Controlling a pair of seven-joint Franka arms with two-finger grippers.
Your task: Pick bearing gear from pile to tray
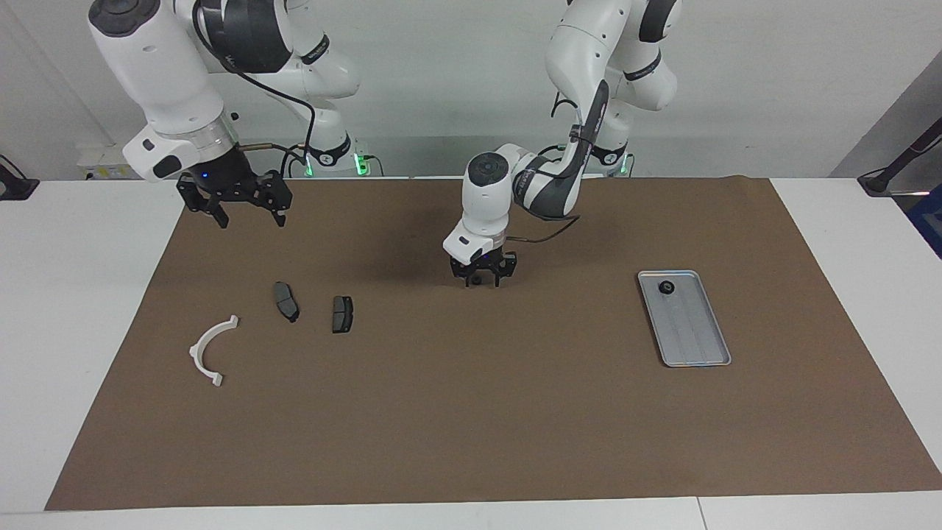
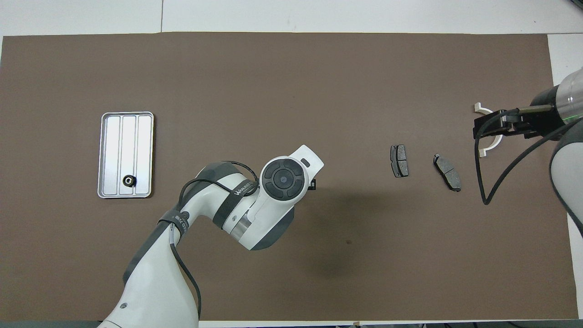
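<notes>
My left gripper [image 1: 483, 282] is down at the brown mat near its middle, open, with a tiny black round piece [image 1: 477, 281] between its fingers. In the overhead view the left wrist hides it. The silver tray [image 1: 695, 331] lies toward the left arm's end, and one black bearing gear [image 1: 667, 288] sits at the middle of its end nearest the robots; it also shows in the overhead view [image 2: 129, 181]. Two dark brake pads [image 1: 286, 301] [image 1: 342, 314] and the white arc [image 1: 210, 352] lie toward the right arm's end. My right gripper [image 1: 250, 210] hangs open and empty over the mat.
The brown mat [image 1: 471, 427] covers most of the white table. In the overhead view the right gripper [image 2: 478, 129] overlaps the white arc [image 2: 489, 148]. The brake pads [image 2: 399, 160] [image 2: 447, 171] lie side by side between the two grippers.
</notes>
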